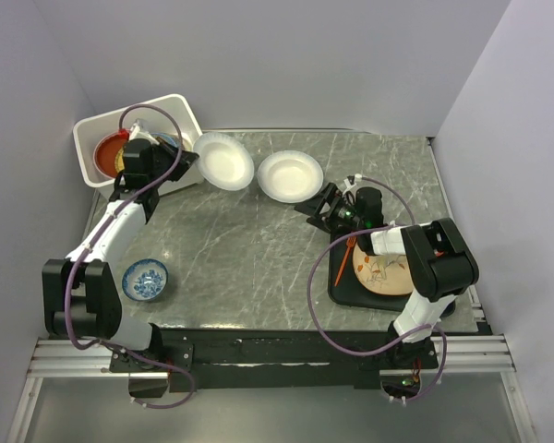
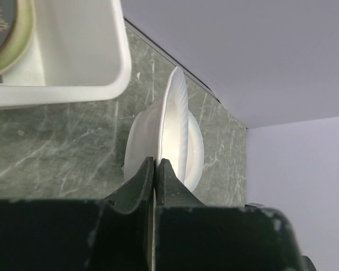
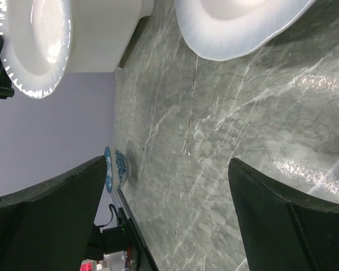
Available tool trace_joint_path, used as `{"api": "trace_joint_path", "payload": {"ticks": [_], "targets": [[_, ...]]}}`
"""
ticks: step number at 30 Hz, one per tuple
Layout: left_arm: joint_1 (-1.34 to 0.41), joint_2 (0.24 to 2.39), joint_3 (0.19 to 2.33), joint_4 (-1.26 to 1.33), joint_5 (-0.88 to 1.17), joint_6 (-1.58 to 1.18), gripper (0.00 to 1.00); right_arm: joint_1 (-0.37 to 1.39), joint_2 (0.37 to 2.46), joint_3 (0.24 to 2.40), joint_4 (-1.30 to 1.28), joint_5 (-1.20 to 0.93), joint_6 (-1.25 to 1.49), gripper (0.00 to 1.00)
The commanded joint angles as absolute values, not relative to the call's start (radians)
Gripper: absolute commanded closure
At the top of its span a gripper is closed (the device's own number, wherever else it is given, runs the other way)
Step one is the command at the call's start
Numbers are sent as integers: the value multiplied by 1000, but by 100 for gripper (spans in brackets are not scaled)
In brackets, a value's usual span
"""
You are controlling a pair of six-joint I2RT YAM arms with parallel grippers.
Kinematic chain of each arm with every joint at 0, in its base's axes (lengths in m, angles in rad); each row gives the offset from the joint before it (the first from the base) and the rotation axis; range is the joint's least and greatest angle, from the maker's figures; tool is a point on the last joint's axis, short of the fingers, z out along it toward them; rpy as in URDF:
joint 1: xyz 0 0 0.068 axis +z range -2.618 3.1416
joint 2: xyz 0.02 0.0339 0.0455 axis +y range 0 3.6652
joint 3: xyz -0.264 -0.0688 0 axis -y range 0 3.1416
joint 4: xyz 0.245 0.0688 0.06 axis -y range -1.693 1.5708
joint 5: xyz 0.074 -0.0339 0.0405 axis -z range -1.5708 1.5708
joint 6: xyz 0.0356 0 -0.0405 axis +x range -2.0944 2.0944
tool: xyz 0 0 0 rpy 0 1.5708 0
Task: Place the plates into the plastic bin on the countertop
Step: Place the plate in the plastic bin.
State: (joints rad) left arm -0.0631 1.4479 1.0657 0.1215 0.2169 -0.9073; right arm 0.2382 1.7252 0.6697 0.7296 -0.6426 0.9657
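My left gripper point(image 1: 186, 159) is shut on the rim of a white plate point(image 1: 224, 161), held tilted just right of the white plastic bin point(image 1: 175, 103). In the left wrist view this plate point(image 2: 178, 107) stands edge-on between the shut jaws, beside the bin wall point(image 2: 73, 90). A red-orange plate point(image 1: 106, 155) lies in the bin. A second white plate point(image 1: 290, 175) rests on the countertop point(image 1: 258, 258). My right gripper point(image 1: 316, 210) is open and empty, just short of that plate point(image 3: 237, 28). A cream plate with a twig drawing point(image 1: 383, 272) lies on the black tray.
A small blue-and-white bowl point(image 1: 145, 279) sits near the left arm's base, also seen past my right fingers point(image 3: 117, 168). The black tray point(image 1: 343, 288) with an orange utensil lies at front right. Grey walls close in the countertop at the back and sides.
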Motion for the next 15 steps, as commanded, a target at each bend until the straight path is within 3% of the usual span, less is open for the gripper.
{"api": "trace_joint_path", "payload": {"ticks": [1,15], "targets": [[-23,1397,1108,207,256,-942,99,249,1683,701,718,-635,928,5],[81,1413,1092,273,302,-1000,99,250,1628,655,684,-624,902,5]]}}
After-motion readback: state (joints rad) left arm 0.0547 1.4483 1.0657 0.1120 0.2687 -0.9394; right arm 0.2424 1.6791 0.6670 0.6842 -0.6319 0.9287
